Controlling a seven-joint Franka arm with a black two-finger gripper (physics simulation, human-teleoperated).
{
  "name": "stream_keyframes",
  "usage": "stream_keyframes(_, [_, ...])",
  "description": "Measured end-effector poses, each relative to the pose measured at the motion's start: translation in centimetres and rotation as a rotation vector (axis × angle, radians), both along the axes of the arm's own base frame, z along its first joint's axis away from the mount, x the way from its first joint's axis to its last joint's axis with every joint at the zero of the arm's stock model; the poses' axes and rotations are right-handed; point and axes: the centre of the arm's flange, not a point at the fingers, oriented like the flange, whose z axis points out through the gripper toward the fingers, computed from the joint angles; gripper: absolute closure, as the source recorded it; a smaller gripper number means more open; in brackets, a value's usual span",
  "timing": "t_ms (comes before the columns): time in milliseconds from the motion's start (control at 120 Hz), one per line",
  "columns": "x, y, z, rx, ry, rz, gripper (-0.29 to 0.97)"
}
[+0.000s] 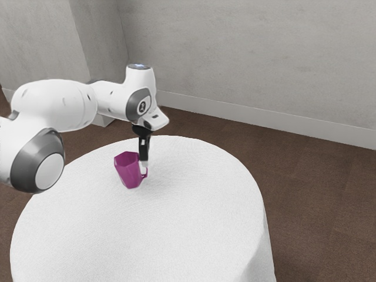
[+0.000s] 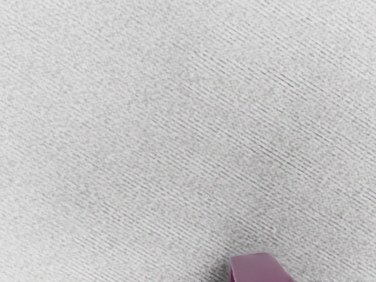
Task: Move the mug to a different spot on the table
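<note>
**Claw closed on the handle of the purple mug**

In the exterior view my arm (image 1: 59,111) comes in from the exterior view's left and bends down over the round table (image 1: 194,223), which has a white cloth on it. The claw (image 1: 143,161) points straight down. Its two black fingers stand very near to each other, almost together, and they pinch the handle of the mug (image 1: 128,169) from two sides. So the claw is nearly closed, and the only thing it has is this handle.

The mug is purple with flat sides. It is not upright: it leans, with the open mouth turned up and a little toward the exterior view's left, while the handle looks toward the exterior view's right, under the claw. It is over the part of the table far from the camera, a bit to the exterior view's left of the middle. I cannot tell whether its bottom touches the cloth or hangs just above it.

Behind the table this view gives me also the grey wall (image 1: 264,53) and the brown floor (image 1: 317,194).

The wrist view gives me other things. There I see the weave of the cloth on the table (image 2: 147,117) from close, with fine slanted lines, and one small purple corner of the mug (image 2: 258,269) just under my hand. The lean of the mug cannot be read there.
</note>
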Motion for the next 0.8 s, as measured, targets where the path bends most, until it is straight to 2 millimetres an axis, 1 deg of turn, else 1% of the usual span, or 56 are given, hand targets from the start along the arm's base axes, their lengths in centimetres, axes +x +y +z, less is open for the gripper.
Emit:
stream_keyframes(75, [0.0,0.3,-0.9,-0.007,0.005,-0.024,0.00])
stream_keyframes(175, [-0.1,0.6,-1.6,-0.019,0.009,-0.051,0.00])
stream_keyframes(417, [-0.2,0.5,-1.9,-0.079,0.000,-0.067,0.00])
stream_keyframes(567, [-0.6,2.1,-1.8,-0.080,0.021,0.008,0.00])
stream_keyframes(800, [-1.2,2.4,-2.1,-0.071,0.061,0.113,0.00])
